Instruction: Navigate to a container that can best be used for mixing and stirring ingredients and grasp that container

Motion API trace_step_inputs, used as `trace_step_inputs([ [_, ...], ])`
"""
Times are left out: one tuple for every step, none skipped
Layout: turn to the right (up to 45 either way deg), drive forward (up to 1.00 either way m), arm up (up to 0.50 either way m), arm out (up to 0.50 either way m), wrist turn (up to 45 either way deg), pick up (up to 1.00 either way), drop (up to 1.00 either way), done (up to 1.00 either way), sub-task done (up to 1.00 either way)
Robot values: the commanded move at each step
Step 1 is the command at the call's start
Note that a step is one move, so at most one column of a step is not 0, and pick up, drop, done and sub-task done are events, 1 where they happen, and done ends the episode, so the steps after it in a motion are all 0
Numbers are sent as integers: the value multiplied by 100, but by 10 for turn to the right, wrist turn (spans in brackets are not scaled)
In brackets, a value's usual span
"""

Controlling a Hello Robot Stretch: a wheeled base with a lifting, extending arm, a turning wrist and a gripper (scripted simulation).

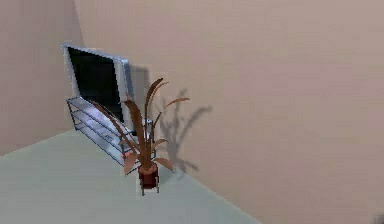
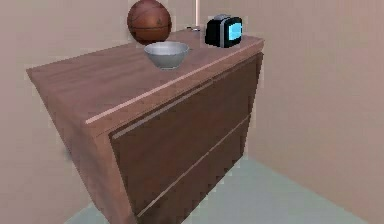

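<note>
Pincer state cannot be told, and with the bowl [image 2: 166,54] set on the dresser [image 2: 100,80] just beside a ball [image 2: 150,20] and near a clock [image 2: 224,31], either could be knocked off if the reach is misjudged.

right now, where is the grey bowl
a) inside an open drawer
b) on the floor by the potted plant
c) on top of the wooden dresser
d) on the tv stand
c: the grey bowl sits on the top of the wooden dresser, just in front of the brown ball and near a small black box with a blue face.
</note>
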Motion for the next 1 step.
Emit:
trace_step_inputs([
  [0,0,38,0,0,0,0,0,0],
])
